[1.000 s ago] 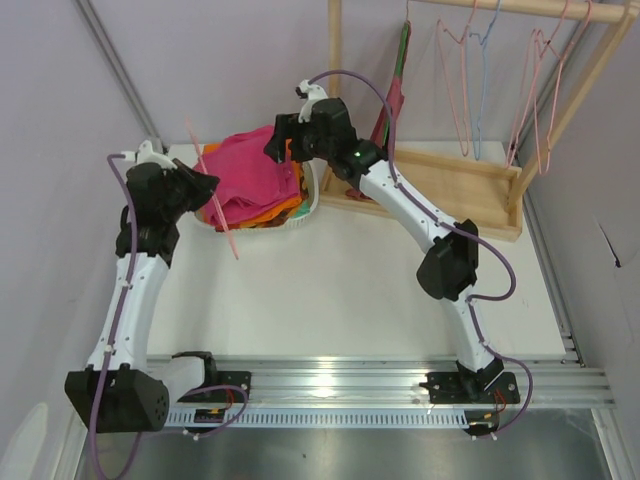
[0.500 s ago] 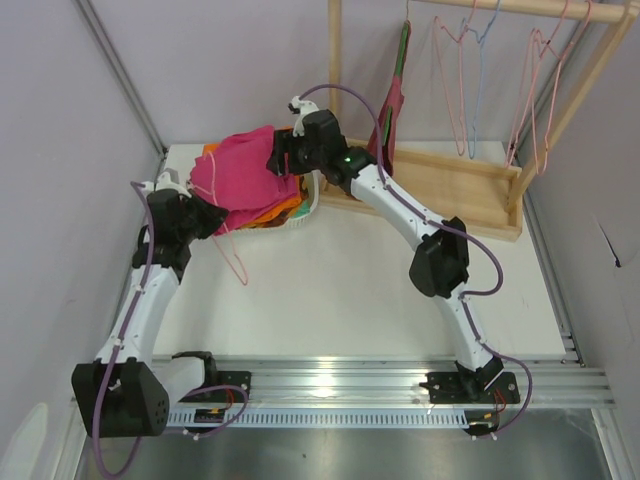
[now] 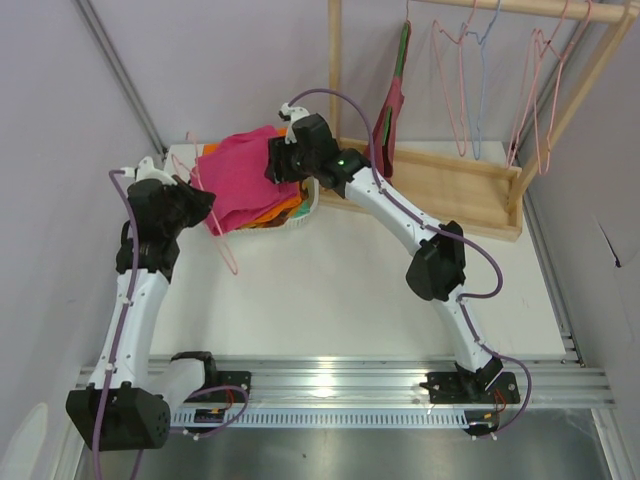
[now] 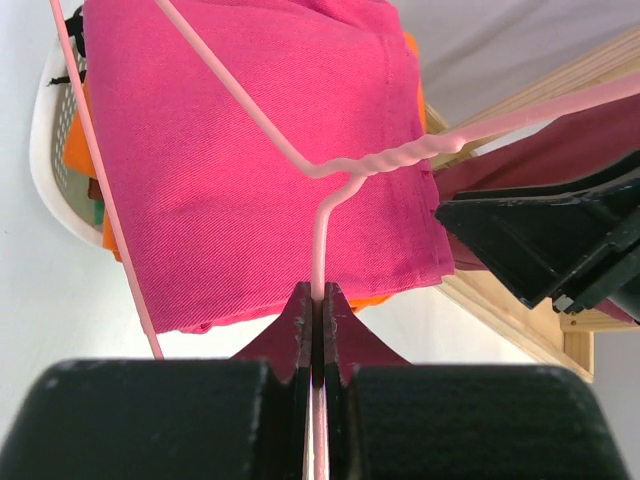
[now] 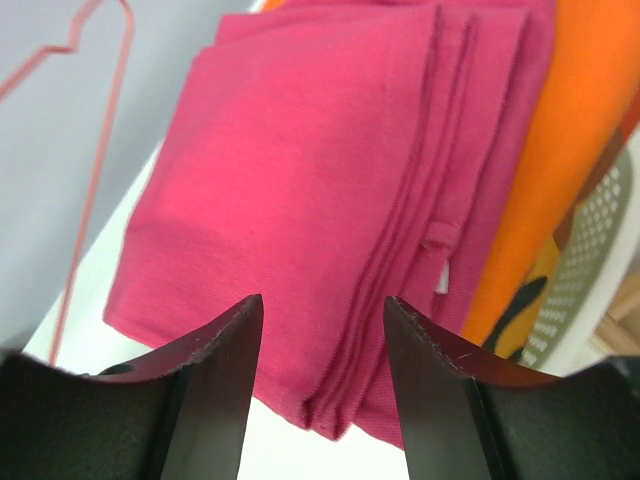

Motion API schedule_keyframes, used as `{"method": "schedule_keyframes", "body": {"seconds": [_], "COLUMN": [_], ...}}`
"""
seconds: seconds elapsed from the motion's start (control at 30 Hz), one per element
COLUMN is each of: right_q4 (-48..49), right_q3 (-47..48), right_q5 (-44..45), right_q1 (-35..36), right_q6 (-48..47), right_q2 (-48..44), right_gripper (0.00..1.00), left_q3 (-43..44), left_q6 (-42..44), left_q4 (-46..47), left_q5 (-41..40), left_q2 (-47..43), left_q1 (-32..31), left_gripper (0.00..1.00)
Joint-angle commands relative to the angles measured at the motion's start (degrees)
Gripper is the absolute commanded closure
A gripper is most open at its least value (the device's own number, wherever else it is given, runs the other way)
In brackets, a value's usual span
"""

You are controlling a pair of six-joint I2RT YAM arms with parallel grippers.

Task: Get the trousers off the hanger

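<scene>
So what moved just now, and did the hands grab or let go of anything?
The right hand sank a little, closer over the trousers, fingers apart, gripping nothing. The left hand swung toward the near edge and back, waggling the hanger. Nothing was grabbed or dropped. The same: the left hand stays shut on the hanger, and the trousers lie on the basket pile.

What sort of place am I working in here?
Likely a lab test cell staged as a laundry corner: a wooden clothes rack, a white laundry basket piled with folded clothes, and a white table between plain walls.
</scene>
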Motion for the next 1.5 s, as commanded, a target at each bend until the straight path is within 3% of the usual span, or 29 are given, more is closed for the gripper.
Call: {"method": "schedule_keyframes", "body": {"seconds": [0.0, 1.0, 1.2, 1.47], "right_q4": [-3.74, -5.15, -5.24, -1.03], "right_q3": [2.68, 4.35, 4.97, 4.79], "right_q5": [3.55, 2.68, 1.98, -0.22], "right_q1": [0.37, 0.63, 0.72, 0.72], "right_q6": [1.15, 8.01, 8.89, 11.35], "right_q2": [-0.44, 3.95, 5.10, 6.85], "right_gripper": [0.42, 0.39, 0.32, 0.40], "left_q3": [1.26, -0.06, 0.03, 0.03], "left_q6": [1.30, 1.91, 2.00, 2.44], "left_q4": [-0.24, 0.46, 0.38, 0.29], "left_q5": [0.01, 1.33, 1.15, 0.89], "left_q2": [-1.06, -0.45, -0.18, -0.27], "left_q1": [0.66, 1.63, 1.63, 1.72], "left_gripper": [1.00, 1.00, 1.00, 1.00]}}
